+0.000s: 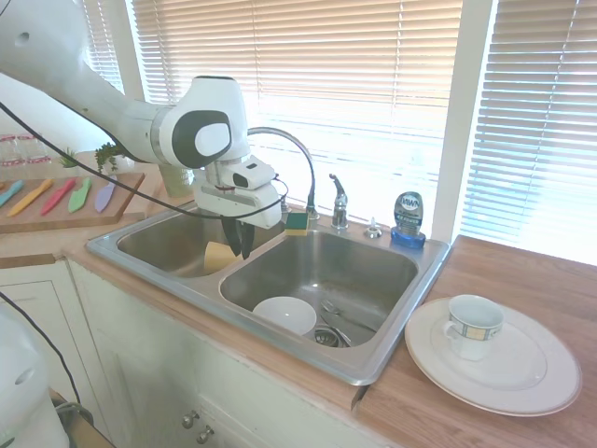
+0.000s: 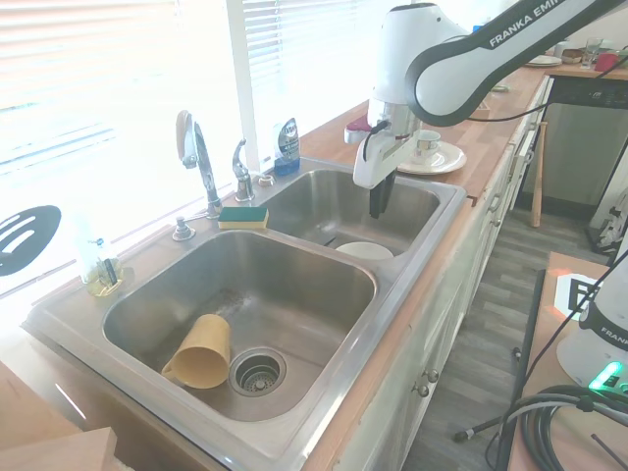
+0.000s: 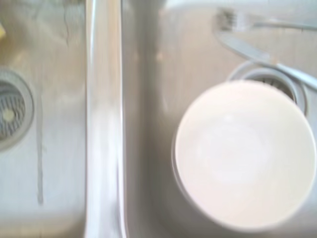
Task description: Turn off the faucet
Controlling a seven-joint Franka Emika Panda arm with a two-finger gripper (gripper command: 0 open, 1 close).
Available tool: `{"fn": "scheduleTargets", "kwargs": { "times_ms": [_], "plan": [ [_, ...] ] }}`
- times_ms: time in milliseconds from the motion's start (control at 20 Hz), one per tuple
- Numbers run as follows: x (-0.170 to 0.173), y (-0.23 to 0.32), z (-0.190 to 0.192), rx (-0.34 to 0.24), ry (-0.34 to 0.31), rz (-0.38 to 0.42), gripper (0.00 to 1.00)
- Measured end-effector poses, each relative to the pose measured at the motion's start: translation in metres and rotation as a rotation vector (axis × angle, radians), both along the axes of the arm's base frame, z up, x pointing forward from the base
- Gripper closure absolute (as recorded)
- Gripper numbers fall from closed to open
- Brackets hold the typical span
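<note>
The faucet's thin arched chrome spout (image 1: 291,149) rises behind the double sink, with its short lever handle (image 1: 338,200) just to the right. From the other side the spout (image 2: 199,157) and lever handle (image 2: 241,167) stand at the sink's back rim. My gripper (image 1: 239,239) hangs over the divider between the two basins, in front of the faucet and clear of it. Its dark fingers (image 2: 378,199) point down, slightly apart and holding nothing. No water stream is visible.
A green-and-yellow sponge (image 1: 297,222) lies by the spout base. A blue soap bottle (image 1: 408,219) and small chrome knob (image 1: 372,229) stand right of the lever. White bowl (image 3: 245,153) and cutlery lie in one basin, yellow cup (image 2: 201,351) in the other. Plate with mug (image 1: 473,325) sits on the counter.
</note>
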State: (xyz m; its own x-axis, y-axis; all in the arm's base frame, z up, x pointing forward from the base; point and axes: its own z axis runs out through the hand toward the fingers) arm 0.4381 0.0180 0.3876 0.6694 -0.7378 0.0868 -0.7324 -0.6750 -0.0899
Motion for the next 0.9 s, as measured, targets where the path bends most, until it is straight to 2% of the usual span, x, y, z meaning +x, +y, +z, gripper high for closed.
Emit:
{"fn": "scheduleTargets", "kwargs": {
  "times_ms": [150,350,500,900],
  "plan": [
    [0.017,0.007,0.012,0.003,-0.058,0.003,1.00],
    [0.049,0.017,0.027,0.011,-0.180,-0.015,1.00],
    [0.080,0.017,0.032,-0.011,-0.269,-0.042,1.00],
    [0.187,0.010,0.042,-0.031,-0.366,-0.077,1.00]
  ]
}}
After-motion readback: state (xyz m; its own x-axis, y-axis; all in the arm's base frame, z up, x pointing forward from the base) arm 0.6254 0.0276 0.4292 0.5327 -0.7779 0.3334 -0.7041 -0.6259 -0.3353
